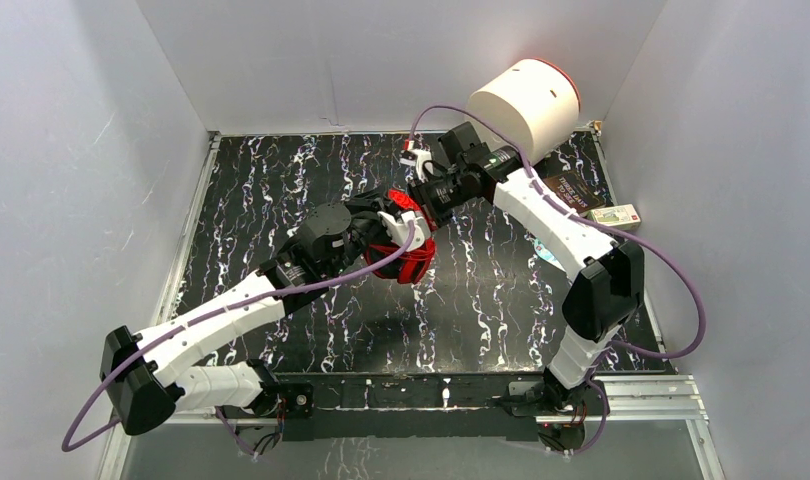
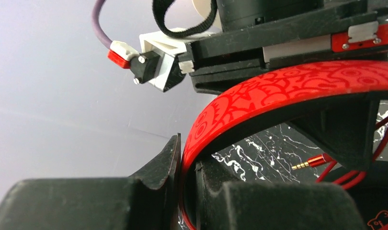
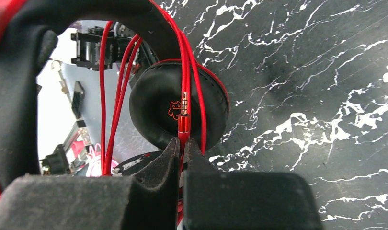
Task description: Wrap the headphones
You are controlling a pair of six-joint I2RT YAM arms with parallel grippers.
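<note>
Farther from the bases, the left tool (image 2: 185, 168) is clamped shut on the red headband (image 2: 288, 86) of the headphones (image 1: 406, 262). It holds them well above the middle of the tabletop (image 1: 281, 180), probably as a steady anchor while the cord is wound. Just nearer the bases, the right tool (image 3: 181, 154) is pinched shut on the thin red cable (image 3: 104, 96) at its plug (image 3: 183, 117). The plug's tip stands up between the fingers in front of a black ear pad (image 3: 154, 115). Several strands hang through the band. Gripping near the end likely gives control of the last loose length. Farthest back stands a white cylinder (image 1: 526, 105).
</note>
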